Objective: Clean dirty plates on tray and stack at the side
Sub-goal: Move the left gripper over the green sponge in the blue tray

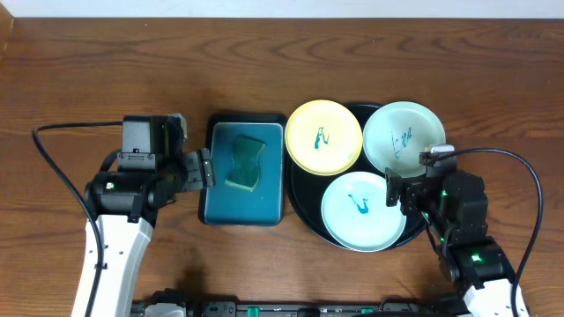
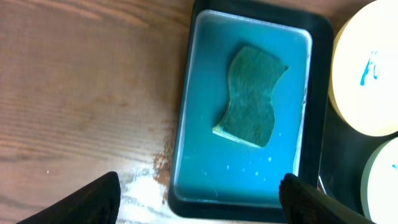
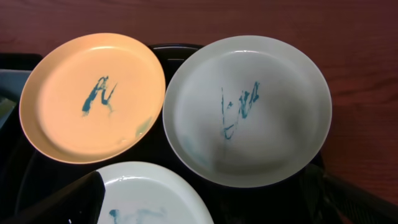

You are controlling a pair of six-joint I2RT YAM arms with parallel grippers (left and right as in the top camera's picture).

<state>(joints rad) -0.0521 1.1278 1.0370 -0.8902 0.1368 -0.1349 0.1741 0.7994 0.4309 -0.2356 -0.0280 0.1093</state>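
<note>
while the left tool point(image 2: 199, 190) gapes wide, the sponge point(image 2: 252, 96) lies just ahead.

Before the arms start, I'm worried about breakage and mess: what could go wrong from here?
1. The round yellow plate, pale green plate and light blue plate crowd the round black tray, rims nearly touching; lifting one may knock its neighbours.
2. The wavy green sponge lies in a teal rectangular tray that looks wet; carrying it over could drip on the wooden table.
</note>
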